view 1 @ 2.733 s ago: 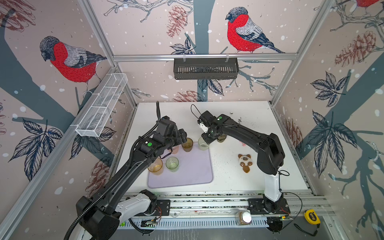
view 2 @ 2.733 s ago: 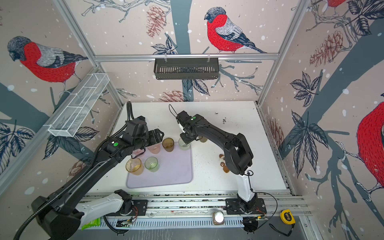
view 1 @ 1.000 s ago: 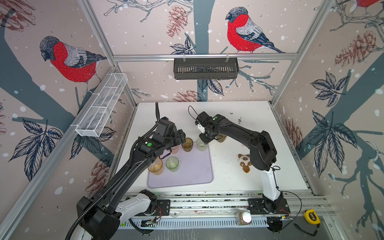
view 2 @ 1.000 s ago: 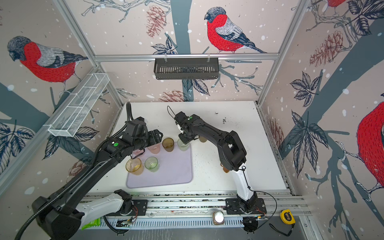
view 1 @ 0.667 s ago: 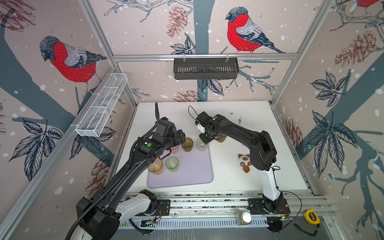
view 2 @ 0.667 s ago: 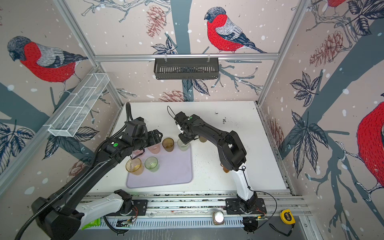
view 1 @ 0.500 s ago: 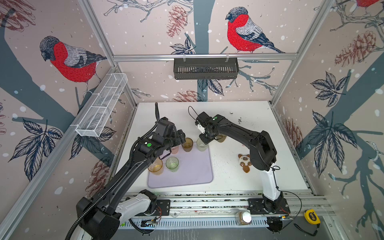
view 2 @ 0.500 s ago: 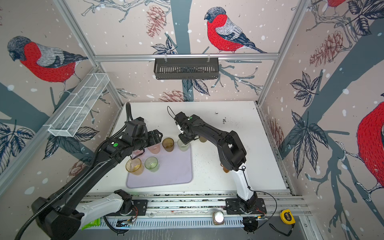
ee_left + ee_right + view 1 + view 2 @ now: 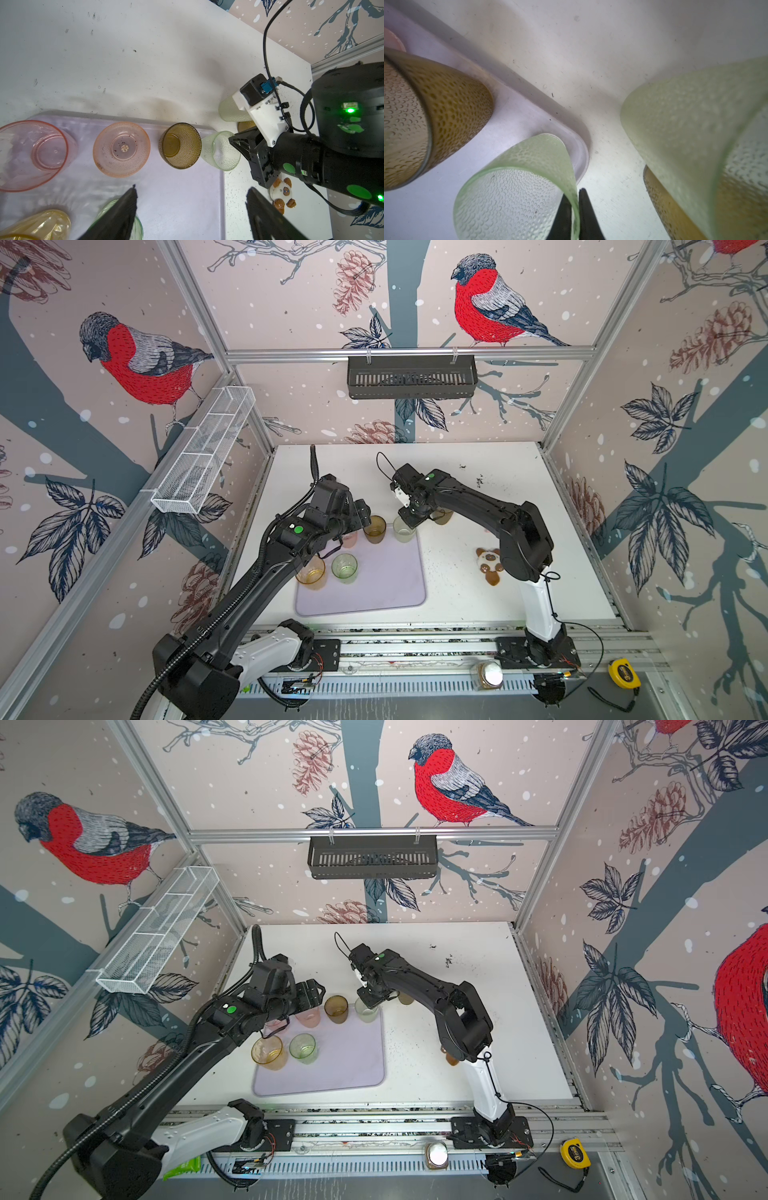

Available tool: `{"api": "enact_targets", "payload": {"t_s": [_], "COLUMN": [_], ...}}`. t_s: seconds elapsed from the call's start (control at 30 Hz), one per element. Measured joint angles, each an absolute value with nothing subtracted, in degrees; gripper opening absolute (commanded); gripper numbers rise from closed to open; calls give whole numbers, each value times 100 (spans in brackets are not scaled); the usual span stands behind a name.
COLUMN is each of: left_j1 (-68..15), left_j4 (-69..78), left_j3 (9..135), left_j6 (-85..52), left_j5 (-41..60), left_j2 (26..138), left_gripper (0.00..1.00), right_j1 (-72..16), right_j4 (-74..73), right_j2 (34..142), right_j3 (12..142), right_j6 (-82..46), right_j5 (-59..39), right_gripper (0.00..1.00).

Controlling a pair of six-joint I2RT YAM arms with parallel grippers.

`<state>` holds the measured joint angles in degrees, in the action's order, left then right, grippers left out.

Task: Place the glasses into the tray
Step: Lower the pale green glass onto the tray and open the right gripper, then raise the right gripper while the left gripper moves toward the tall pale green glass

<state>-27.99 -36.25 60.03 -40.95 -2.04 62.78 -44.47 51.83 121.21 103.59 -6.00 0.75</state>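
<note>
Pale green glass [image 9: 517,187]: stood in corner of tray [image 9: 386,585], rim wall pinched by right gripper [image 9: 574,194], jaws narrow. Left gripper [image 9: 191,188]: jaws wide, empty, above tray. Step judged: release. Next: wall to be let go, lift straight up w/o tipping; frosted glass [image 9: 229,110] then to be fetched.
</note>
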Motion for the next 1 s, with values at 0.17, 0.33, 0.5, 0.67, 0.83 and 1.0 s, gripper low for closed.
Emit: {"api": "enact_targets", "payload": {"t_s": [0.17, 0.33, 0.5, 0.67, 0.83, 1.0], "left_j1": [-2792, -2786, -2786, -2786, -2786, -2786], "left_j4": [-3625, -3625, -3629, -3636, -3669, -3675], "left_j3": [6012, 6053, 6136, 6298, 6473, 6670], "left_j6": [-4088, -4047, -4001, -3892, -3848, -3745], "left_j5": [-204, -204, -204, -204, -200, -158], "left_j2": [6292, 6335, 6377, 6458, 6567, 6729], "left_gripper": [83, 83, 83, 83, 83, 83], "right_j1": [-4447, -4447, -4447, -4418, -4329, -4182], "right_j4": [5179, 5179, 5183, 5196, 5188, 5188], "right_j2": [12121, 12121, 12121, 12033, 11808, 11524], "right_j3": [10433, 10538, 10674, 10836, 10892, 10895], "right_j6": [-600, -600, -602, -604, -646, -764], "right_j5": [75, 75, 78, 75, -8, -108], "right_gripper": [20, 24, 29, 35, 44, 51]}}
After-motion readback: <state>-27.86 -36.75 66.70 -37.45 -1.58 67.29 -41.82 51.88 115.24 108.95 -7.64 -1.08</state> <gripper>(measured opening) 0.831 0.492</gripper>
